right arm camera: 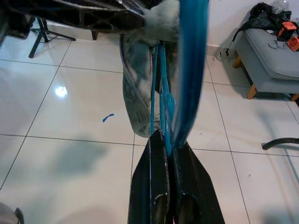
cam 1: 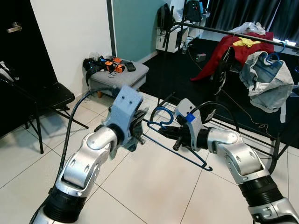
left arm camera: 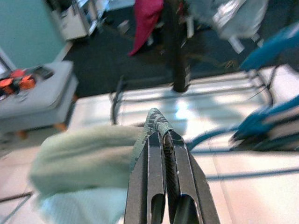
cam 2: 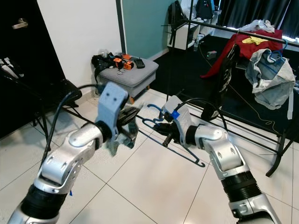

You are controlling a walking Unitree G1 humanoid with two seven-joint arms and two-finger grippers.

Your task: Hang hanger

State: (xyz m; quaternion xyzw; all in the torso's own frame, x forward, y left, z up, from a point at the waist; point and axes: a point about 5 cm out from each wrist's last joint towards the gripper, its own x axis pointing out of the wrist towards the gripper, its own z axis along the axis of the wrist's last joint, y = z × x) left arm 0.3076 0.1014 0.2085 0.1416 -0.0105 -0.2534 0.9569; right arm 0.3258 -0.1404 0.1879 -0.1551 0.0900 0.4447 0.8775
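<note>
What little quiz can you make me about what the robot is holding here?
1. True or false: the right gripper is shut on the blue hanger.
2. What does the left gripper pinch: A a pale green cloth, B a shoe, C a cup?
3. What colour is the garment draped over the clothes rack behind?

Key: 1 true; 2 A; 3 red.

Silver arms with ribbed black cuffs, black cables, grey-blue wrist housings, and each pincer's long black fingers [left arm camera: 152,186].
</note>
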